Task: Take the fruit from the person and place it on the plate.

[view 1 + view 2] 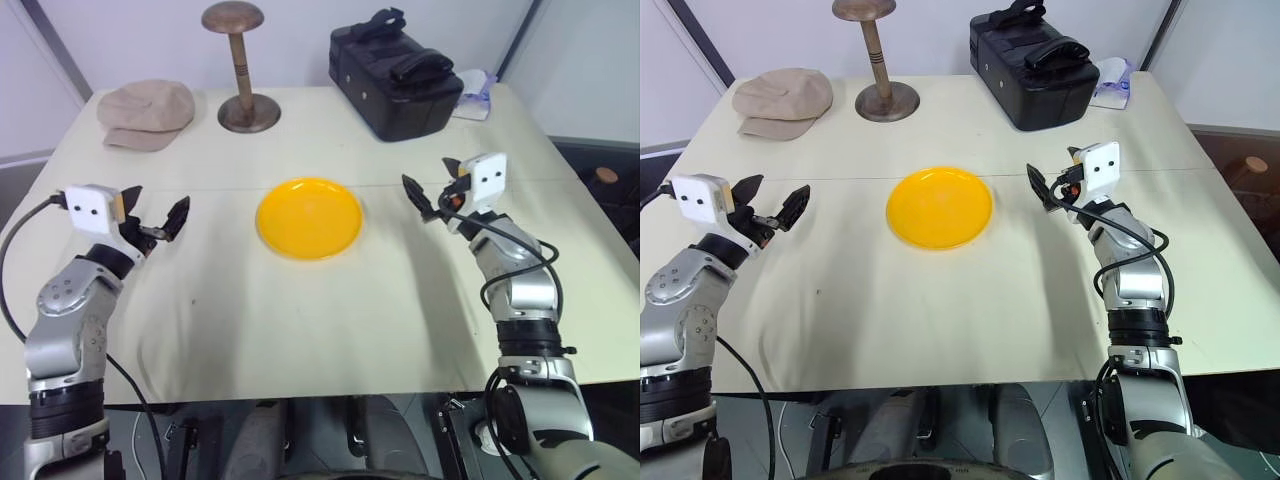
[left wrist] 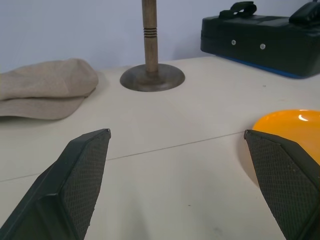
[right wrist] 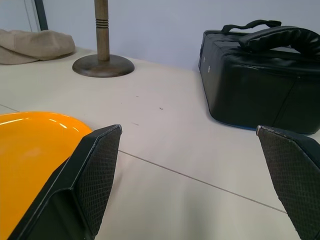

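Observation:
The yellow plate point(image 1: 310, 217) lies bare in the middle of the cream table point(image 1: 300, 330). My left gripper point(image 1: 155, 208) hovers to the plate's left, open, with nothing between its fingers. My right gripper point(image 1: 435, 185) hovers to the plate's right, also open with nothing in it. Both point toward the far side of the table. The left wrist view shows the left gripper point(image 2: 180, 185) with the plate's rim point(image 2: 292, 125) beside one finger. In the right wrist view the plate point(image 3: 35, 150) sits beside the right gripper point(image 3: 195, 185). The fruit and the person are out of view.
At the back of the table stand a tan cap point(image 1: 145, 115), a brown wooden hat stand point(image 1: 240, 75) and a black bag point(image 1: 395, 75), with a small white packet point(image 1: 472, 95) beside the bag. The table's front edge runs beneath my arms.

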Robot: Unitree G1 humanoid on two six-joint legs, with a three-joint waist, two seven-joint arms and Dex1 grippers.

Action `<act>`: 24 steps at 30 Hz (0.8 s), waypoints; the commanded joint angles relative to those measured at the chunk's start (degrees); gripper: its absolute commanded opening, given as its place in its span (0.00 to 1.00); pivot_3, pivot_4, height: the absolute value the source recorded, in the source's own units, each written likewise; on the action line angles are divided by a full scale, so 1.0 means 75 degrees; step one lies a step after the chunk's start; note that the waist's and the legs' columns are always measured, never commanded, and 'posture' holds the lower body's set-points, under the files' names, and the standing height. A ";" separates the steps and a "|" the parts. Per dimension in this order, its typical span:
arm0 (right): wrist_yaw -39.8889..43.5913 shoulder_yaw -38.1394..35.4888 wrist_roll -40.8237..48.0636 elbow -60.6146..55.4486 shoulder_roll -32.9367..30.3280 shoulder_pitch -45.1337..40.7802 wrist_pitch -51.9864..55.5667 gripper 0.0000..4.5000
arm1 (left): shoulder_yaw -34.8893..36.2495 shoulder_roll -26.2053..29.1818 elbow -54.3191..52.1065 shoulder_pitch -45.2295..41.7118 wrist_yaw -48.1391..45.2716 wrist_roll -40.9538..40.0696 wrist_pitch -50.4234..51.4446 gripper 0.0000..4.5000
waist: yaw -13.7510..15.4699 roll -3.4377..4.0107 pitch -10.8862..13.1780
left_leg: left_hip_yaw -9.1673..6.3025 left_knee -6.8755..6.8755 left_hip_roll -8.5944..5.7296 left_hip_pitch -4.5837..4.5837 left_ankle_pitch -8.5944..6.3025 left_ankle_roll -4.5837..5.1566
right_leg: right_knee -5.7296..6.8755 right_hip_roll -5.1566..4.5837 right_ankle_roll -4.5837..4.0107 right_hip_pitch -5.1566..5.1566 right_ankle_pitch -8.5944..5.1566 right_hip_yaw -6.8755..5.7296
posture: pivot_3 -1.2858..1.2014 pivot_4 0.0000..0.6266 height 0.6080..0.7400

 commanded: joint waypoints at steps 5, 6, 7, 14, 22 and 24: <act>0.0024 -0.0065 0.0023 -0.0078 -0.0102 -0.0078 -0.0204 0.98 | 0.0281 -0.0030 -0.0210 -0.0112 0.0030 -0.0215 -0.0132 1.00 | 0.0000 0.0000 0.0000 | 0.0000 0.0000 0.0000 0.0000 0.0000 0.0000 | 0.0000 0.0000 0.0000 0.0000 0.0000 0.0000 | 0.52 0.24 1.00; 0.0027 -0.0068 0.0026 -0.0079 -0.0103 -0.0076 -0.0200 0.98 | 0.0288 -0.0029 -0.0225 -0.0111 0.0038 -0.0227 -0.0125 1.00 | 0.0000 0.0000 0.0000 | 0.0000 0.0000 0.0000 0.0000 0.0000 0.0000 | 0.0000 0.0000 0.0000 0.0000 0.0000 0.0000 | 0.52 0.24 1.00; 0.0025 -0.0066 0.0025 -0.0082 -0.0097 -0.0065 -0.0201 0.98 | 0.0277 0.0001 -0.0234 -0.0097 0.0041 -0.0195 -0.0122 1.00 | 0.0001 0.0000 0.0000 | 0.0000 0.0000 0.0000 0.0000 0.0000 0.0000 | 0.0000 -0.0001 0.0000 0.0000 0.0000 0.0000 | 0.52 0.24 1.00; 0.0010 -0.0053 0.0012 -0.0074 -0.0070 -0.0025 -0.0209 0.98 | 0.0276 0.0089 -0.0246 -0.0045 0.0050 -0.0135 -0.0124 1.00 | 0.0000 0.0000 0.0000 | 0.0000 0.0000 0.0000 0.0000 0.0000 0.0000 | 0.0000 0.0000 0.0000 0.0000 0.0000 0.0000 | 0.52 0.24 1.00; 0.0011 -0.0051 0.0008 -0.0011 -0.0057 -0.0028 -0.0251 0.98 | 0.0276 0.0139 -0.0237 -0.0048 0.0065 -0.0137 -0.0114 1.00 | 0.0000 0.0000 0.0000 | 0.0000 0.0000 0.0000 0.0000 0.0000 0.0000 | 0.0000 0.0000 0.0000 0.0000 0.0000 0.0000 | 0.52 0.24 1.00; 0.0015 -0.0046 0.0010 0.0017 -0.0053 -0.0034 -0.0274 0.98 | 0.0285 0.0151 -0.0235 -0.0045 0.0065 -0.0135 -0.0113 1.00 | 0.0000 0.0000 0.0000 | 0.0000 0.0000 0.0000 0.0000 0.0000 0.0000 | 0.0000 0.0000 0.0000 0.0000 0.0000 0.0000 | 0.52 0.24 1.00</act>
